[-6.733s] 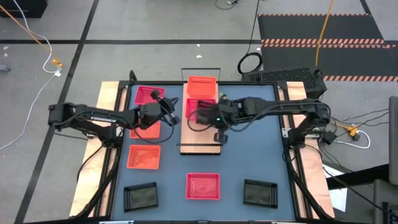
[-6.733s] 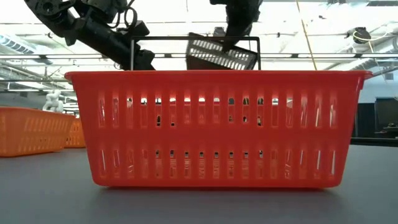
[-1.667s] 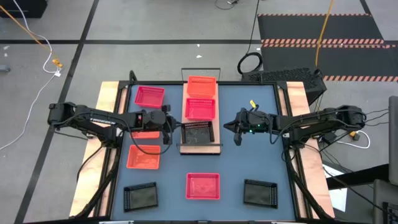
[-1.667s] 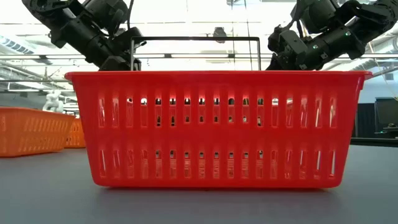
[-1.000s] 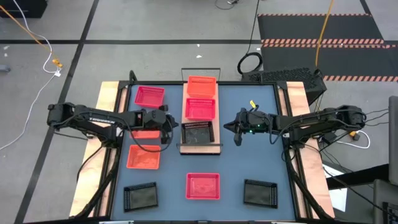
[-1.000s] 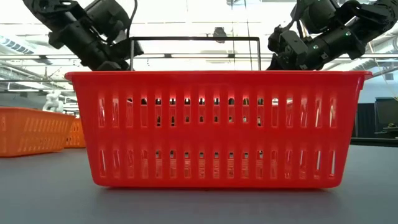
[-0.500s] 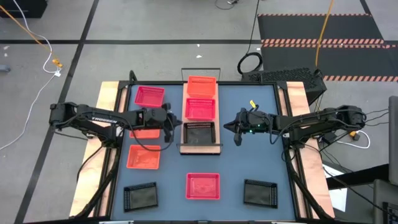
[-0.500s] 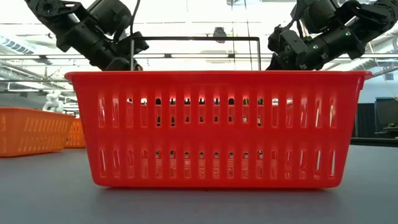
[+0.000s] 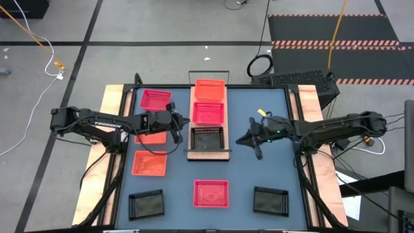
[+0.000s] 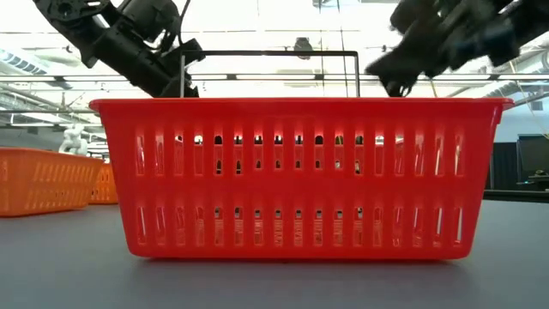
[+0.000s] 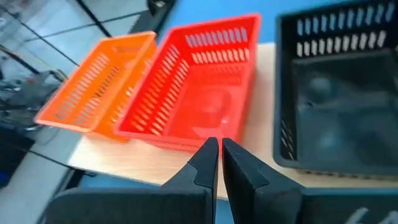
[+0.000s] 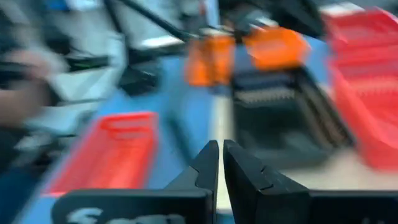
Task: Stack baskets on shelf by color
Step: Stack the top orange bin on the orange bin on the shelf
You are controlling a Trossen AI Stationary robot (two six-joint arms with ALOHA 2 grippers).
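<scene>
The shelf [image 9: 208, 153] carries three baskets in a row: an orange basket [image 9: 209, 90] at its far end, a pink-red basket [image 9: 209, 113] in the middle and a black basket [image 9: 207, 137] at the near end, so one of each colour is placed and the stacking of second baskets is the step in hand, as I judge it. The others lie on the blue table [image 9: 259, 168]: a pink-red one [image 9: 155, 99] and two orange ones [image 9: 149, 163] on the left side, a second pink-red one [image 9: 211, 193] near the front edge, and two black ones [image 9: 145, 204] at the front corners [image 9: 270, 199].

The left gripper [image 9: 176, 127] hovers just to the left of the shelf, beside the seam between the pink-red and black baskets; in its wrist view its fingers [image 11: 208, 163] are pressed together and hold nothing. The right gripper [image 9: 253, 142] hangs over bare table to the right of the shelf, well apart from every basket, its fingers [image 12: 211, 163] likewise together and empty.

Neither arm carries anything, so the next move likely calls for one gripper to spread its fingers, travel out to a loose basket, seize a side wall, and lower that basket squarely into its colour mate. The mesh walls look thin, so a grip on the rim should suit.
</scene>
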